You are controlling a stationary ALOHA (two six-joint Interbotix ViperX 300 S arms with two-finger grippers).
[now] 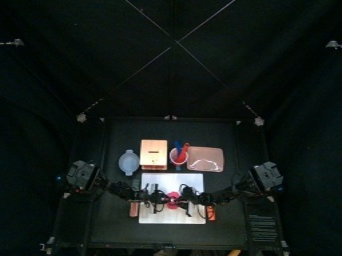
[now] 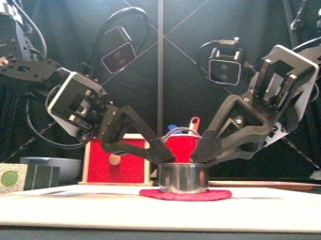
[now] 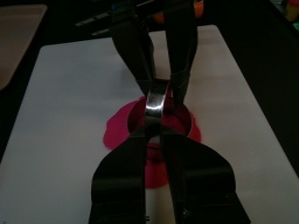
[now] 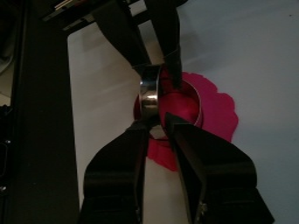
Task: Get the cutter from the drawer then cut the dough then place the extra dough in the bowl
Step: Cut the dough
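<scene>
Cutter [image 2: 186, 176] on dough [image 2: 185, 195] — white board [image 1: 171, 215] (black table [image 1: 114, 226]).

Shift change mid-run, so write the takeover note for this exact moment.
Left gripper: jaws look shut on the cutter rim.
Right gripper: jaws look shut on the opposite rim.
The cutter stands on the red dough on the white board. The blue-grey bowl sits back left, beside the wooden box.
Done: cutter fetched and set on the dough.
Left: finish the cut, then move the extra dough into the bowl.
</scene>
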